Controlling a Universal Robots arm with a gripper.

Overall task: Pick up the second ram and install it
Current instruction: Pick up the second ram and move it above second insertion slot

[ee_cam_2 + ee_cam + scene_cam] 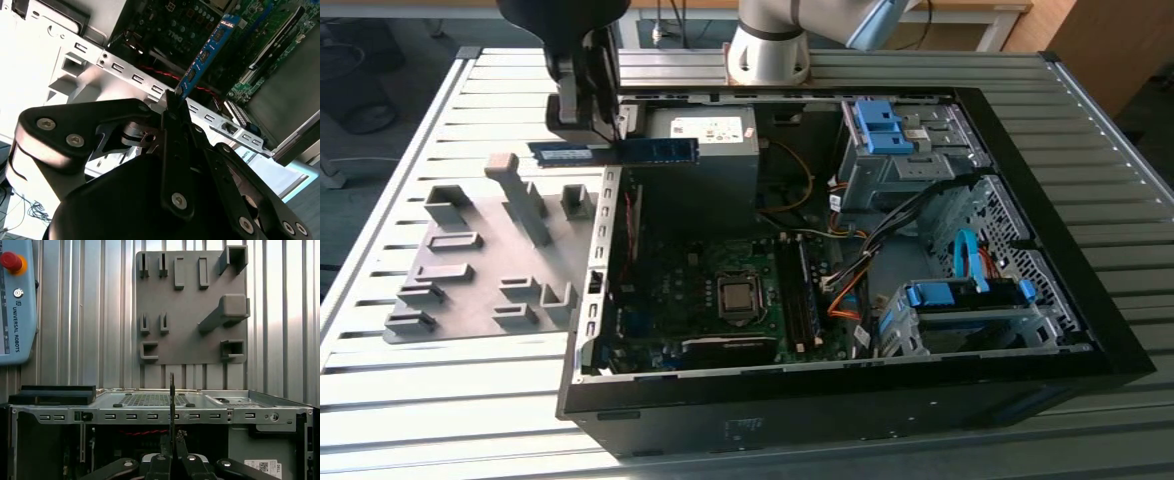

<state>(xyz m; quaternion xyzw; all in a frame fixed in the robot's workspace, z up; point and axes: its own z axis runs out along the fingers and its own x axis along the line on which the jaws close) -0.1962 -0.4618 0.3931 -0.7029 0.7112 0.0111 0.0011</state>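
Ribbed metal, laid in long parallel slats, makes up the one table (400, 400) I am working over, and the largest thing on it is a single black computer case (854, 400) lying with its side panel off, so its sheet-steel rim frames an open well. Beside the case, on the exterior view's left, lies one flat matte-grey fixture plate (467, 290) studded with blocky posts and slotted holders. On the case's floor sits one dark green motherboard (707, 290) with a square metal socket at its middle, and I have open room above it. Toward the case's far side from the plate I count two blue plastic drive brackets (961, 295), with loose orange and black cables crowding the gap between them and the board. My black gripper (607, 140) hangs over the case's plate-side wall, its jointed links bolted with round screws, clenched on the second ram (620, 152). That thin blue-green strip is held level and clear of the rim, one end out past the wall and the other over the well. In the second wrist view the strip (207, 52) juts from the fingertips with its row of black chips facing me.
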